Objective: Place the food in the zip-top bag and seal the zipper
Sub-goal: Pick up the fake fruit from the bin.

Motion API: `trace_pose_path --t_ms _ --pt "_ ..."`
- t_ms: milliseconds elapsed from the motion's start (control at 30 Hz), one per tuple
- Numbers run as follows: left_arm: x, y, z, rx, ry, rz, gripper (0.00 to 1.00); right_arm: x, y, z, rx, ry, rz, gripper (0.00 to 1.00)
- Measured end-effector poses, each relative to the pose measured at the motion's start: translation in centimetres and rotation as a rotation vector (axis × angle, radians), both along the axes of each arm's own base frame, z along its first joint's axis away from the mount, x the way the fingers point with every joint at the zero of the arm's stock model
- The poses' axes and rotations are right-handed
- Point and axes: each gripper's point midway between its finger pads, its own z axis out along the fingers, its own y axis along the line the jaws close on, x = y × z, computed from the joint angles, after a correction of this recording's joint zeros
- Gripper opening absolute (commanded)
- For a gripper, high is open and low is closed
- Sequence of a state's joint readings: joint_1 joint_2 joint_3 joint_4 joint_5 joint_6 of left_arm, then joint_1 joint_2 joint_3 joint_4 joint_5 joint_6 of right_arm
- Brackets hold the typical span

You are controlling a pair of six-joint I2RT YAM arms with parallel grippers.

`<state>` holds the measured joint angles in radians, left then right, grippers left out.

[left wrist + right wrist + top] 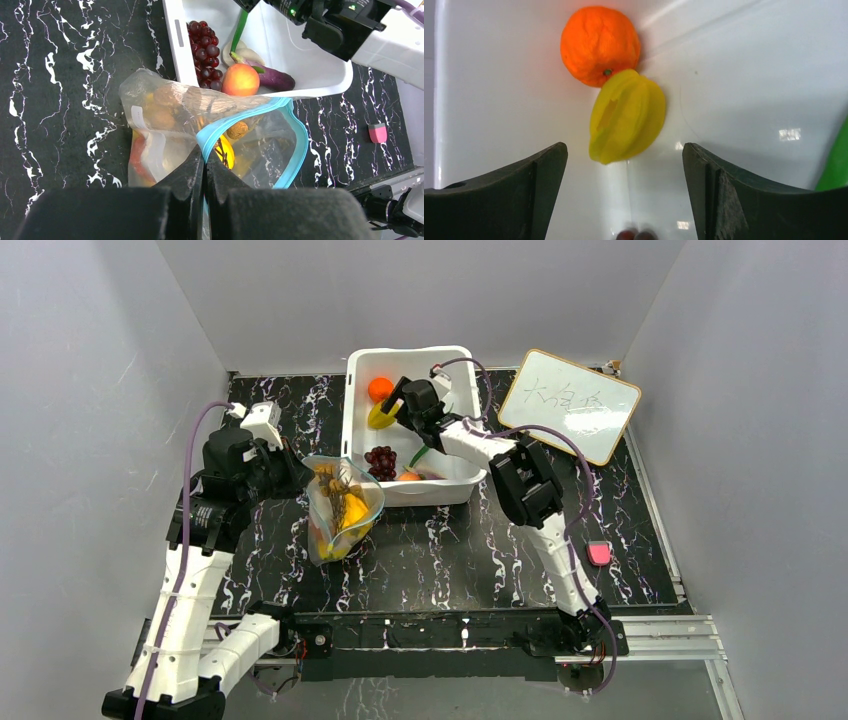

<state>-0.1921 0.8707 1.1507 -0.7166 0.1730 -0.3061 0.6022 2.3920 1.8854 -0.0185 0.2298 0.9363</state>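
Right hand (624, 150) gapes wide and empty over the yellow toy fruit (626, 122) in the white tub (749, 75); we judge it light, hard and slick, best pinched across its ridged flanks. Left hand (204, 165) clamps the zip-top bag (165, 120) beside the tub.

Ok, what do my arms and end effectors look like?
The left arm and right arm have white shells, black joint housings and a purple cable each. The left end effector and right end effector have matte black wedge-shaped fingers.
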Motion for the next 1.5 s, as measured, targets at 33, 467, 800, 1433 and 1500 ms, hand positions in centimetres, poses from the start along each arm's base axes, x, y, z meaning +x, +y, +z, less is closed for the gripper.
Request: trace_pose_path --t_ms 33,467,800,1433,1500 --pt "0.0 0.0 0.0 -0.001 0.0 -0.001 0.0 0.5 0.0 0.1 0.002 -0.008 -0.004 0.84" --pt "-0.3 -0.2 0.1 0.0 -0.002 -0.009 0.0 3.0 1.4 -2.0 0.024 -0.032 0.034 0.74" --pt "-0.4 -0.1 0.2 0.003 -0.003 -0.011 0.0 3.4 2.5 -2.9 0.029 -0.044 0.082 0.44" --pt "-0.6 -0.1 0.9 0.007 -0.016 -0.012 0.0 2.2 1.6 -1.4 -0.127 -0.124 0.182 0.21" --pt "-0.6 -0.1 0.9 0.006 -0.016 -0.012 0.0 1.7 1.0 -1.4 -0.149 -0.118 0.191 0.2"
